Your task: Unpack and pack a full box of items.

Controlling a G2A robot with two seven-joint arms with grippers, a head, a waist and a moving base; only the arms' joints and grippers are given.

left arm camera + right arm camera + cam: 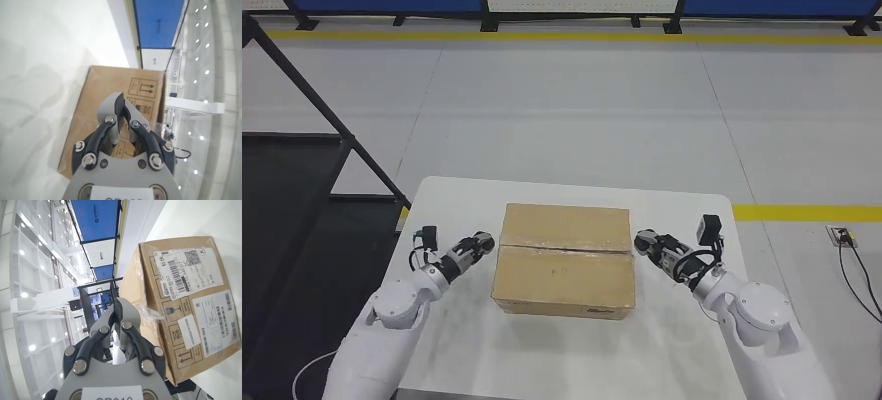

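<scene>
Sealed box point(564, 258) on table point(667, 335), closed jaws near each end

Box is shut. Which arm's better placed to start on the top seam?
Right, probably. The right gripper, shut, sits level with the top edge of the box, beside loose tape at the seam. The left gripper, also shut, faces the end wall below the top.

A white tabletop point(662, 210) stands on a pale grey floor point(572, 110). Beyond its far edge a yellow line point(572, 36) runs below blue panels point(98, 220) in black frames. A black frame point(312, 110) stands off its left edge; a floor socket point(840, 236) with a black cable point(857, 285) lies right. A white ceiling carries round lights point(24, 294).
</scene>
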